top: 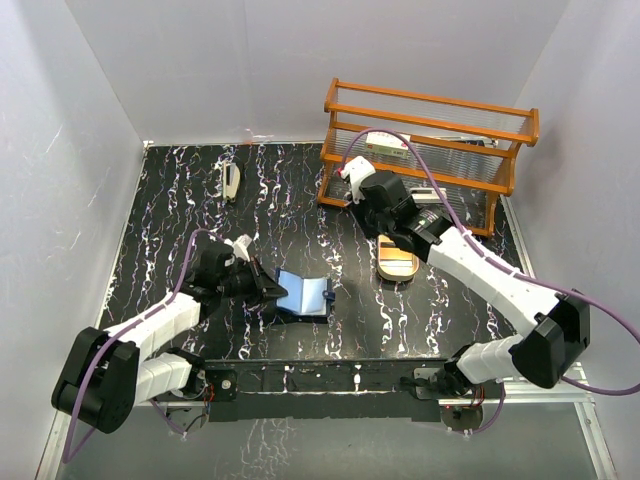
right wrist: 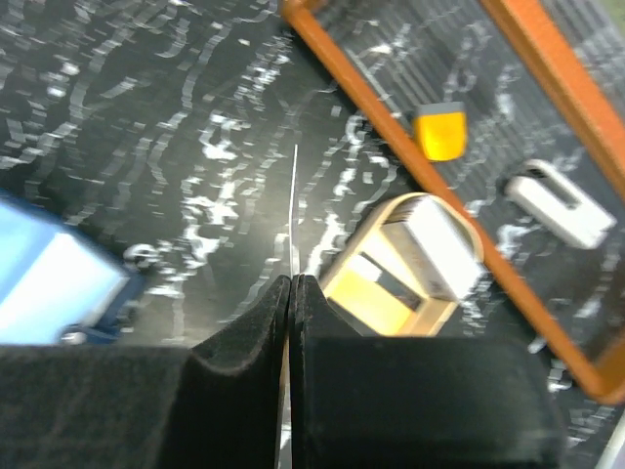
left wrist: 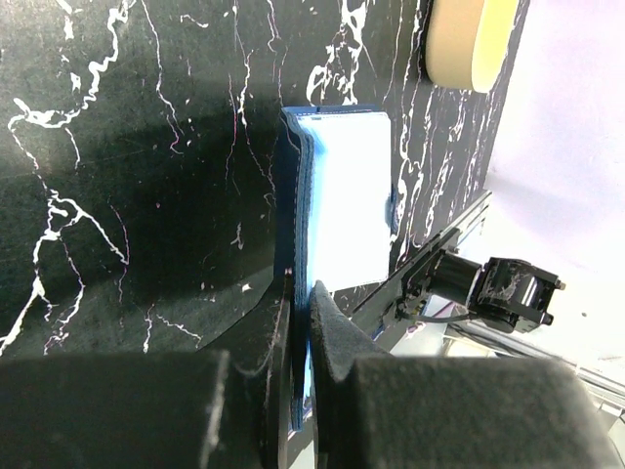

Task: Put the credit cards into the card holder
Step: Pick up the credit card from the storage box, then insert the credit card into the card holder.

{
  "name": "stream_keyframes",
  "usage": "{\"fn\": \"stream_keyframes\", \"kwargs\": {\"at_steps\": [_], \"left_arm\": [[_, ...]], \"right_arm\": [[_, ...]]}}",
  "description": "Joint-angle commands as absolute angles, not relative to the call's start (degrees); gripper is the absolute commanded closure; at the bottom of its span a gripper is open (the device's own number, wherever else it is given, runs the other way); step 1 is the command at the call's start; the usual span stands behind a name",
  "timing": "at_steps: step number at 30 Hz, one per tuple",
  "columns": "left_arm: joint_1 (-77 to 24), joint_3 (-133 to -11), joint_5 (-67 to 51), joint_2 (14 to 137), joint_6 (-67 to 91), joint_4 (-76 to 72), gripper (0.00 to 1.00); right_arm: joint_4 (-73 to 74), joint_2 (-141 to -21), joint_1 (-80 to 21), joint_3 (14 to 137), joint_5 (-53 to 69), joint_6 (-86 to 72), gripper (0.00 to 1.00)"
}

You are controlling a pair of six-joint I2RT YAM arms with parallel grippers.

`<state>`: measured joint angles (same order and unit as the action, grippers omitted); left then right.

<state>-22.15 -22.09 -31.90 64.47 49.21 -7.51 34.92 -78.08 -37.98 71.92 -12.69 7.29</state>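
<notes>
Navy-blue folding card holder (top: 303,294), pale blue inside, lies open left of the gold oval tray (top: 398,279), the left gripper (left wrist: 298,293) pinching its edge farthest from the tray, while the right gripper (right wrist: 293,283) near the tray clamps a thin card (right wrist: 295,205) seen edge-on.

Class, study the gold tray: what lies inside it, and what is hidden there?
Inside the tray a pale card lies tilted near one end, with bare gold floor beside it. Anything beneath the card is covered.
</notes>
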Motion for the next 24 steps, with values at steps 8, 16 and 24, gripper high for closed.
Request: {"fn": "stream_keyframes", "kwargs": {"at_steps": [8, 16, 24], "left_arm": [[-22.24, -19.15, -28.62, 65.07, 51.83, -13.01, 1.00], [-22.24, -16.96, -27.42, 67.13, 51.15, -13.76, 0.94], [-22.24, -18.21, -25.33, 66.89, 48.97, -8.08, 0.77]], "right_arm": [[19.96, -71.42, -42.33, 63.84, 4.78, -30.60, 1.00], [9.05, -77.26, -43.92, 54.90, 14.72, -43.10, 1.00], [5.86, -86.55, -44.43, 51.24, 16.13, -43.40, 1.00]]}}
